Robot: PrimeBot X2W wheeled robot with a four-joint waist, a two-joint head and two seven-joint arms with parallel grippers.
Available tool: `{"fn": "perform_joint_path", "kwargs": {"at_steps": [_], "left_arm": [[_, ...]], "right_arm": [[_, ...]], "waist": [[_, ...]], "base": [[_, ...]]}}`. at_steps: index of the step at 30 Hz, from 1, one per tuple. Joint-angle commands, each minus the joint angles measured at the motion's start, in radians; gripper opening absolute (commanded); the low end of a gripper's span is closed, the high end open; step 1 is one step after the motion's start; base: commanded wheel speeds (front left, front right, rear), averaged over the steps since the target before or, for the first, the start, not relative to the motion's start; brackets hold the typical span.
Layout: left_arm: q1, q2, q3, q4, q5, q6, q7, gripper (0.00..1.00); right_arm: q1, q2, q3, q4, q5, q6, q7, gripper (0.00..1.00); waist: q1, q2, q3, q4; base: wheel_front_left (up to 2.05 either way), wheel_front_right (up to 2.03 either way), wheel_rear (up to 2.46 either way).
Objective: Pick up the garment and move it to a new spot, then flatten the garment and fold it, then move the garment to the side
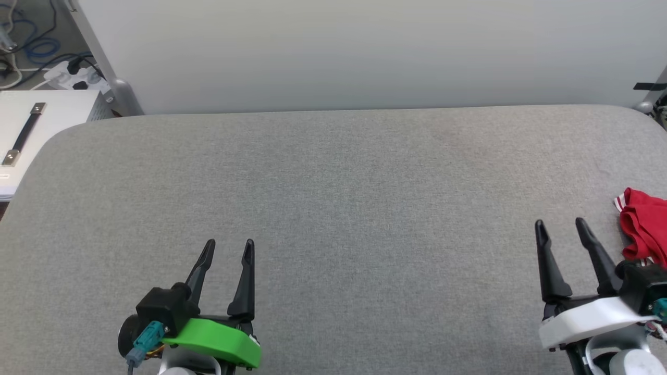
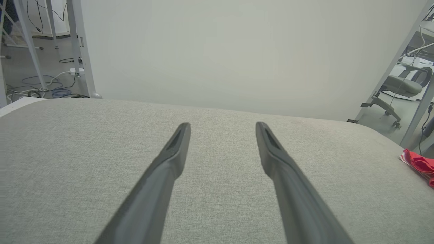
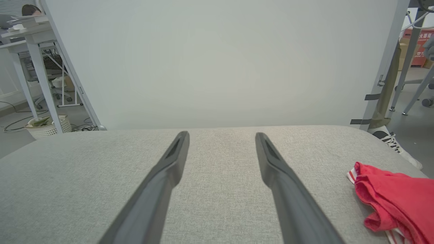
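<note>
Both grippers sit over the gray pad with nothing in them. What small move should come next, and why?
Probably draw the right gripper back and a little to its left, away from the garment. The garment lies folded and already set aside at the right edge of the pad, just beside that gripper, whose jaws stand open and empty. The left gripper sits far off.

head: above, looking down | wrists: low, facing backdrop | shared: grey tabletop, garment
</note>
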Motion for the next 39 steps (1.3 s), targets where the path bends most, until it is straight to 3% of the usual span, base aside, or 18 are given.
{"fn": "perform_joint_path", "kwargs": {"at_steps": [1,8,39], "left_arm": [[0.015,-0.005,0.006,-0.005,0.024,-0.009,-0.006,1.00],[0.024,-0.021,0.034,-0.008,0.061,-0.028,-0.006,1.00],[0.017,-0.046,0.049,-0.008,0.078,-0.042,-0.006,1.00]], "right_arm": [[0.012,0.010,0.002,0.006,-0.009,-0.001,-0.012,1.00],[0.026,0.040,0.018,0.031,-0.023,-0.001,-0.031,1.00],[0.005,0.043,0.040,0.050,-0.012,-0.001,-0.038,1.00]], "waist": [[0.0001,0.0000,-0.008,0.010],[0.0001,0.0000,-0.013,0.015],[0.0001,0.0000,-0.009,0.004]], "base": [[0.00,0.00,0.00],[0.00,0.00,0.00],[0.00,0.00,0.00]]}}
